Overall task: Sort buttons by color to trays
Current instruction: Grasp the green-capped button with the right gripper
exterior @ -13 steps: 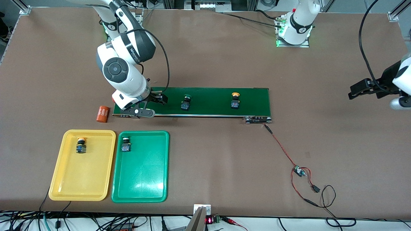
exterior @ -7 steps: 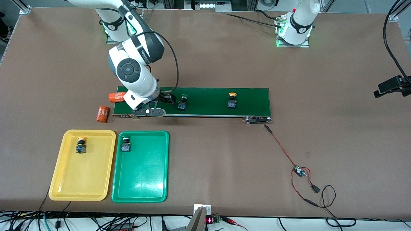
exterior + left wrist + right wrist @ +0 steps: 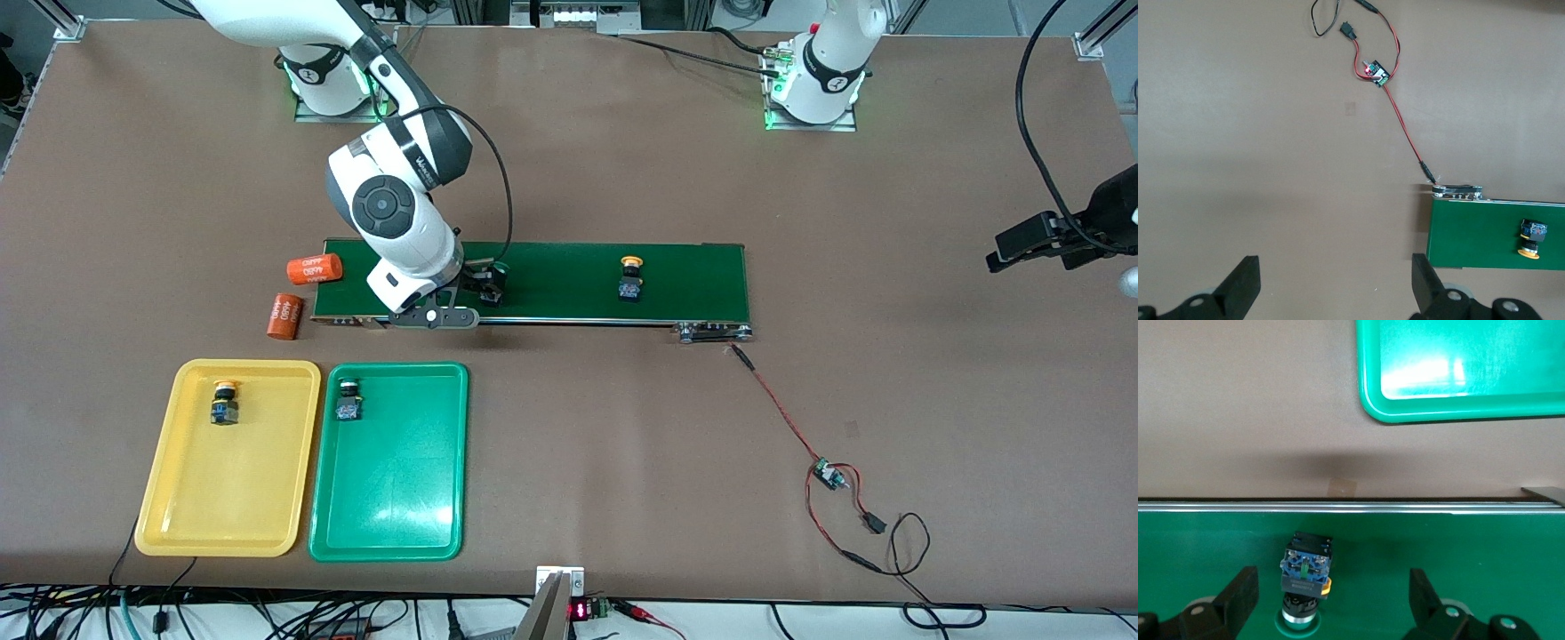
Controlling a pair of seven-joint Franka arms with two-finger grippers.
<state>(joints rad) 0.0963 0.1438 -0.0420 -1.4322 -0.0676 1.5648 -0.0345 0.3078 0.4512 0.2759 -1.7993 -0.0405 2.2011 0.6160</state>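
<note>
Over the matte green belt (image 3: 569,280), right hand (image 3: 1328,603) spread wide around a round-capped green button (image 3: 1305,577); left hand (image 3: 1335,290) likewise released.

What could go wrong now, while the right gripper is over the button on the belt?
1. The right gripper, jaws open, is above the green-capped push-button lying on the long dark-green conveyor belt; an off-centre close could push it away.
2. The orange cylinder at the belt's end might be knocked.
</note>
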